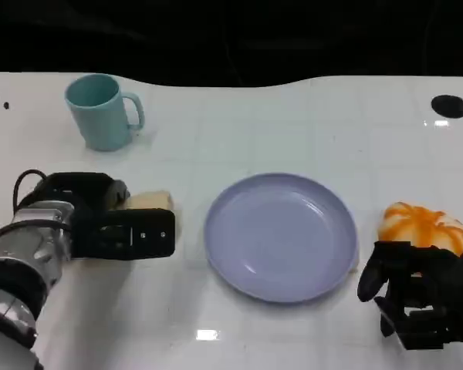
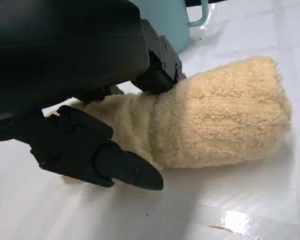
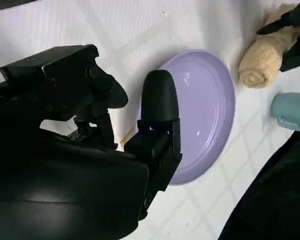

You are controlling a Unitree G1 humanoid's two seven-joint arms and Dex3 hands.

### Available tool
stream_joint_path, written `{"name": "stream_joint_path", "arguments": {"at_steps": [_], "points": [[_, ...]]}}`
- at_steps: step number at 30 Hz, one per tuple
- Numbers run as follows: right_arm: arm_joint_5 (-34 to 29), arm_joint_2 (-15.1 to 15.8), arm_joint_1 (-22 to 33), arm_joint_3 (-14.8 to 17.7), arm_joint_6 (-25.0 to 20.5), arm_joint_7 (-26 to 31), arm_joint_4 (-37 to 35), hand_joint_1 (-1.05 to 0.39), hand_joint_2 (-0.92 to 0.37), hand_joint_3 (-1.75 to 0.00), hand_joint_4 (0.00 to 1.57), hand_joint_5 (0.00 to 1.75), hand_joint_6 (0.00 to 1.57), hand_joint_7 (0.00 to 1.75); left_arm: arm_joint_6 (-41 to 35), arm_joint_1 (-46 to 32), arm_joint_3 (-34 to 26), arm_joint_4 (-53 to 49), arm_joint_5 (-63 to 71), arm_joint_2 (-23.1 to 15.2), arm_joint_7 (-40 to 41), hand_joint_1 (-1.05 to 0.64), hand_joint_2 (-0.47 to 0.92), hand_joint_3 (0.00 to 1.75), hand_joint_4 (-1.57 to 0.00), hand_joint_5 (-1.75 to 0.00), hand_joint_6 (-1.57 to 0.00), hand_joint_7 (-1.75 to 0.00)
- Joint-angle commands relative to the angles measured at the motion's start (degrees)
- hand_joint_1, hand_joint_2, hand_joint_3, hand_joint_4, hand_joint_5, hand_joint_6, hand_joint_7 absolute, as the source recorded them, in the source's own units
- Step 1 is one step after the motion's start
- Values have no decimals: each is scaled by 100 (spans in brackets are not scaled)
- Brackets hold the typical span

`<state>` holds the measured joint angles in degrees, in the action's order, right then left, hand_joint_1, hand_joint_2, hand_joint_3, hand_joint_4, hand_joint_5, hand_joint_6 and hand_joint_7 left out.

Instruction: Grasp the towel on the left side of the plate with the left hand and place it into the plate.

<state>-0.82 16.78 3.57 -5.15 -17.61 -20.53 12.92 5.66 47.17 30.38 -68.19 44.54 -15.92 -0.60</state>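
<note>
Now at grasp step: left hand [image 1: 127, 231] low on counter [image 1: 293, 131], fingers [image 2: 115, 167] astride rolled beige towel [image 2: 225, 125] w/ both sides touching but squeeze not certain, towel just left of lavender plate [image 1: 282, 235]; next prob. firm up grip, lift, carry right over plate rim.
</note>
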Motion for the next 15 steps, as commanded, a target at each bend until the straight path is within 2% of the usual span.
{"name": "stream_joint_path", "arguments": {"at_steps": [1, 2, 4, 6, 8, 15], "points": [[21, 69, 25, 58, -69, 2, 69, 7, -65, -102, 67, 165, 66, 147, 152, -131, 159, -245, 14, 0, 288, -23, 92, 28, -71, -168, -97, -83], [28, 65, 22, 62, -65, 1, 62, 7, -65, -102, 67, 165, 66, 147, 181, -143, 165, -255, 1, -2, 372, -24, 92, 37, -70, -172, -81, -110], [17, 66, 16, 60, -37, 6, 36, 7, -65, -102, 67, 166, 66, 147, 345, -211, 133, -232, -52, -34, 721, -24, 92, 41, -70, -174, -74, -127], [-5, 73, 10, 52, -20, 13, 18, 7, -65, -102, 67, 165, 66, 146, 545, -289, 54, -226, -140, -64, 1112, -23, 92, 38, -72, -174, -64, -152], [-9, 78, 5, 50, -30, 11, 19, 7, -65, -102, 67, 165, 66, 146, 735, -375, -98, -215, -296, -71, 1482, -22, 92, 34, -75, -175, -57, -169], [12, 65, 13, 61, -38, 13, 32, 8, -66, -100, 66, 165, 66, 146, 1200, -635, -389, -84, -593, -129, 2318, -19, 90, 31, -79, -175, -56, -175]]}}
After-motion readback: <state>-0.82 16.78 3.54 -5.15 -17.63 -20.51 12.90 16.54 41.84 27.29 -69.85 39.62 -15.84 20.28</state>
